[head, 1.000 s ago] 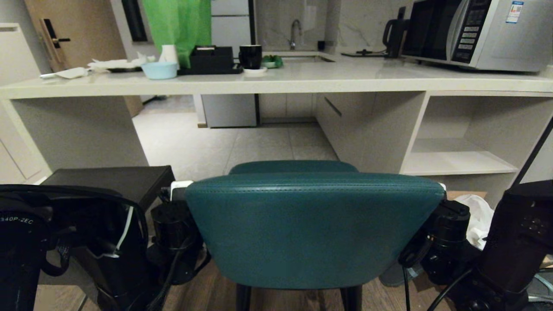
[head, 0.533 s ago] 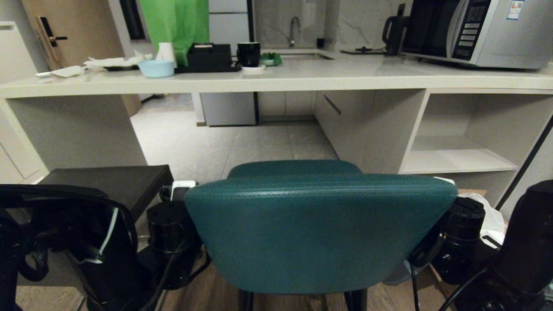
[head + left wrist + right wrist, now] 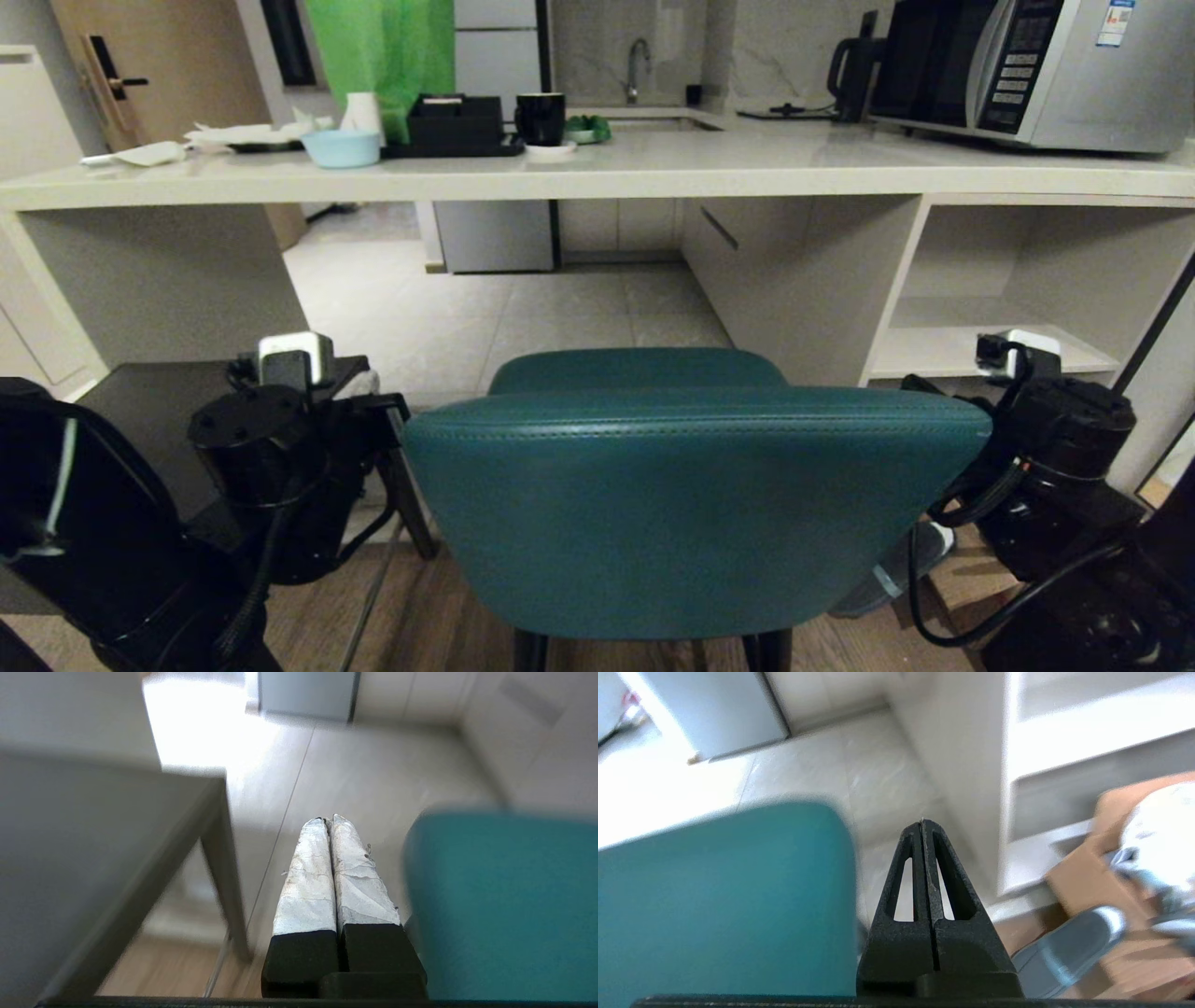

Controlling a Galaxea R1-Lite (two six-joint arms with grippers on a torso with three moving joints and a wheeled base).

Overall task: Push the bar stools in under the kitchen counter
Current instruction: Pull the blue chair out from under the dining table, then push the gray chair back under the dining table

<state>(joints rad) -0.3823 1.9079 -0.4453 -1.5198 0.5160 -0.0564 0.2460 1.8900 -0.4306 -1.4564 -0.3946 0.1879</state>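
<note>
My left hand [image 3: 327, 821] is clenched on nothing, its pale wrapped fingers [image 3: 306, 877] pressed flat together, and it hangs in the gap between the teal stool [image 3: 691, 504] and the dark grey stool [image 3: 177, 401]. My right hand [image 3: 923, 823] is clenched and empty too, just off the teal backrest's other edge. Neither visibly touches the stool.

The teal stool stands directly in front of me, its seat short of the kitchen counter [image 3: 597, 177] and facing the open bay beneath the slab. The grey one sits to its left, also outside the slab.

The main risk, as I judge it, is an uneven shove. If one hand meets the curved back before the other, the stool could twist and head toward the pale side panel [image 3: 803, 280] or knock into the grey stool. Pushing high on a tall stool could also tip it forward, especially where the wood floor gives way to tile and a leg might catch. My narrow closed fingertips could skid off the smooth padding.

The teal back is padded, leather-like, with a stitched seam along its rounded top edge, on thin black legs. The grey stool is boxy and flat-topped with tapered legs. The tabletop is a thick, off-white stone slab, hard-edged, carrying a microwave [image 3: 1027, 65] and a pale blue bowl [image 3: 341, 147].
</note>
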